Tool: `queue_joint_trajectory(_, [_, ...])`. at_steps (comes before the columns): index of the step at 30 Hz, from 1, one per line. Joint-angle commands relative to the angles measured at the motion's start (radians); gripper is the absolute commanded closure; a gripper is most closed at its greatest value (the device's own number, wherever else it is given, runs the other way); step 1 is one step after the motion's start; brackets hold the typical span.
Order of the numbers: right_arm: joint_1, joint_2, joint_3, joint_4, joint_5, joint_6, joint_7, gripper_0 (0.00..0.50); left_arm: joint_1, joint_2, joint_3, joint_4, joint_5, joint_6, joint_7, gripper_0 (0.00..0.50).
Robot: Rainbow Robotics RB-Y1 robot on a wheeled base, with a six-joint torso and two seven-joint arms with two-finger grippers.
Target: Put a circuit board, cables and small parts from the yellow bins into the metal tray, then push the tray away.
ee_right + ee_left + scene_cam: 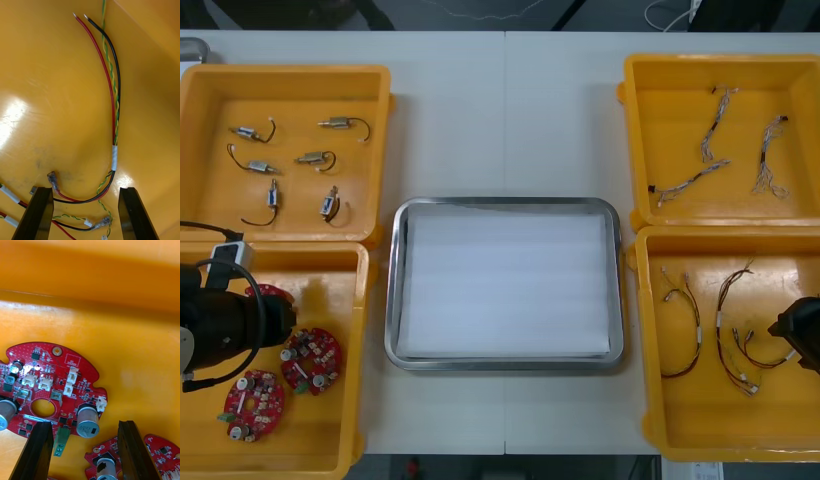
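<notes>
— Grippers?
— Both yours stand open: left gripper [84, 423] over a circuit board [56, 390], bin [280, 248] at the table's [505, 120] near-left corner; right gripper [84, 189] astride a red-and-black cable [114, 112], near-right corner. Close there and the yellow-green cable [103, 15] twined along it may lift too.

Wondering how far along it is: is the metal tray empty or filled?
Empty: the metal tray is bare white inside; boards, cables and small metal parts lie in the yellow bins.
</notes>
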Motion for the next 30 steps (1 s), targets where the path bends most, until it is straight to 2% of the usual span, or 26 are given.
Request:
queue_joint_trajectory(1, [0.039, 0.029, 0.011, 0.023, 0.004, -0.027, -0.021, 0.000, 0.022, -0.014, -0.021, -0.003, -0.020, -0.018, 0.002, 0.000])
queue_joint_trajectory(5, [0.071, 0.029, 0.026, 0.048, 0.004, -0.105, -0.021, 0.000, 0.022, -0.014, -0.023, -0.002, -0.021, -0.029, 0.004, 0.000])
queue_joint_trajectory(16, [0.075, 0.029, 0.038, 0.097, 0.004, -0.142, -0.024, 0.000, 0.017, -0.014, -0.061, 0.028, -0.057, -0.081, 0.007, 0.000])
queue_joint_trajectory(26, [0.075, 0.029, 0.055, 0.097, 0.010, -0.141, -0.050, 0.000, 0.014, -0.014, -0.061, 0.038, -0.047, -0.084, 0.007, 0.000])
queue_joint_trajectory(27, [0.075, 0.029, 0.057, 0.098, 0.009, -0.138, -0.053, 0.000, 0.014, -0.014, -0.061, 0.037, -0.047, -0.085, 0.007, 0.025])
queue_joint_trajectory(29, [0.075, 0.028, 0.058, 0.097, 0.010, -0.131, -0.058, 0.000, 0.014, -0.014, -0.061, 0.037, -0.047, -0.085, 0.007, 0.343])
queue_joint_trajectory(30, [0.075, 0.029, 0.058, 0.097, 0.010, -0.130, -0.058, 0.000, 0.014, -0.014, -0.061, 0.037, -0.047, -0.085, 0.008, 0.435])
